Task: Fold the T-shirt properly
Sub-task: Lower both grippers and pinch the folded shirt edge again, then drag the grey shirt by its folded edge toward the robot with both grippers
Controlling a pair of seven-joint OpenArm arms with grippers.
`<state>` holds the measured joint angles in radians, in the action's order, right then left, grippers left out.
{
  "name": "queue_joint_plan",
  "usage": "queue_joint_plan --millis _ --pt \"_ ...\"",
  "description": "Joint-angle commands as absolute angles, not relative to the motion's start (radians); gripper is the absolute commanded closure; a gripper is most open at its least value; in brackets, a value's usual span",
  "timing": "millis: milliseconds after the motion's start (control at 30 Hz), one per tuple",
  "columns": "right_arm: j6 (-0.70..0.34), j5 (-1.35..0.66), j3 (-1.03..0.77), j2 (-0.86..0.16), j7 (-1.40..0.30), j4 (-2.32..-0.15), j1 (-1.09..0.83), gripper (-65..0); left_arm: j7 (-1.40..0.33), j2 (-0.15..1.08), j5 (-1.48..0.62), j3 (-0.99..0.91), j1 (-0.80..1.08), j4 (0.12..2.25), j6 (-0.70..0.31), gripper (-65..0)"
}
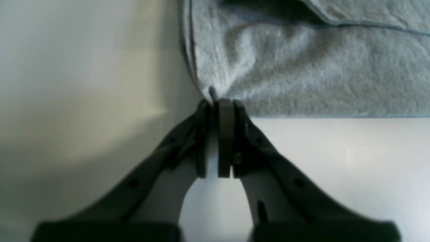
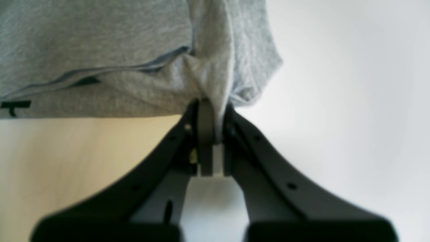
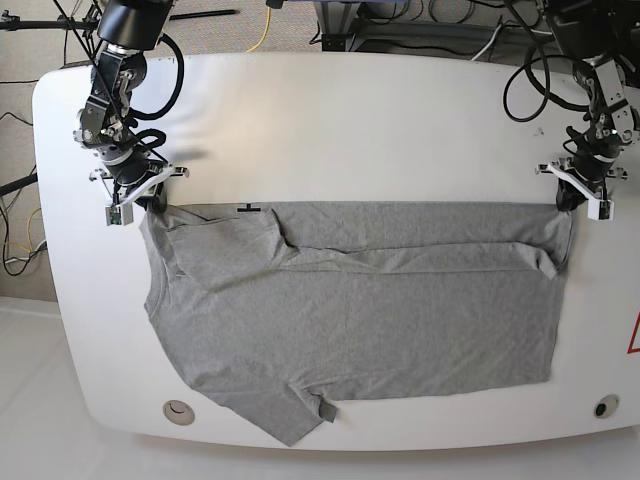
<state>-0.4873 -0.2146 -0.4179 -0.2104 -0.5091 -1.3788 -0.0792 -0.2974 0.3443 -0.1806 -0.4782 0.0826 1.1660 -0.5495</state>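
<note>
**Grey shirt half-folded on counter**

The shirt (image 3: 350, 310) is lying across the middle of the white counter (image 3: 330, 120), its top edge doubled over, black lettering peeking at upper left. Left fingers (image 1: 215, 101) are pinching its upper-right corner; right fingers (image 2: 215, 104) are pinching the upper-left corner.

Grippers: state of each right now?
Left gripper: closed on a corner of the T-shirt.
Right gripper: closed on a bunched edge of the T-shirt.
</note>
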Motion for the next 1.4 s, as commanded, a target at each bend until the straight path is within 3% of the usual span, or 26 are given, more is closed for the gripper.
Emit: queue_joint_plan --millis 0,667,1367 --pt "-0.485 -0.206 -0.419 -0.219 -0.557 -1.454 -0.114 0.0 -0.317 0.361 -0.173 -0.490 0.113 1.198 -0.549 0.0" --pt "-0.486 -0.207 -0.425 -0.134 -0.581 -1.776 -0.475 0.0 -0.376 0.357 -0.171 -0.509 0.545 1.539 -0.569 0.0" --pt "-0.485 -0.201 -0.438 -0.086 -0.599 -1.900 -0.699 0.0 -0.371 0.364 -0.182 -0.534 0.763 1.654 -0.578 -0.2"
